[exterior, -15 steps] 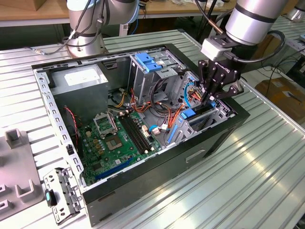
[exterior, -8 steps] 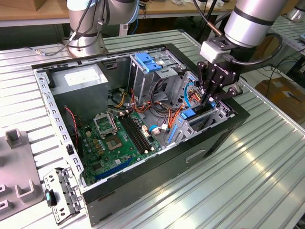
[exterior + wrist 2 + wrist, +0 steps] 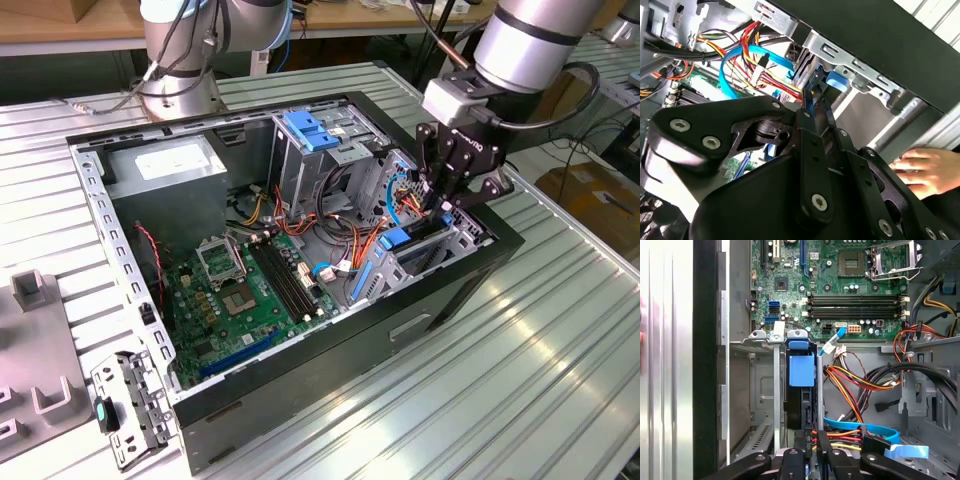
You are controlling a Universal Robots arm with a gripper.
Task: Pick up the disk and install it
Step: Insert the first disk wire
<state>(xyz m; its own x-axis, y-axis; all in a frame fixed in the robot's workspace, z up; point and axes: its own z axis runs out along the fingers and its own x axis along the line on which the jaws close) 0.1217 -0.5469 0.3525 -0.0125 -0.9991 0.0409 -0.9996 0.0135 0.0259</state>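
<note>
First wrist view | disk upright in bay | pincer slightly open by it

ribbed metal table carries open computer case.

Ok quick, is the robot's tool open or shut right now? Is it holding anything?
Tool: slightly open; it sits right by the disk in the drive bay.

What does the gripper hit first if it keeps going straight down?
Probably the disk, standing on edge in its bay right ahead of the gripper. Orange and yellow cables run close beside that line; depth is hard to judge, so they might brush first.
</note>
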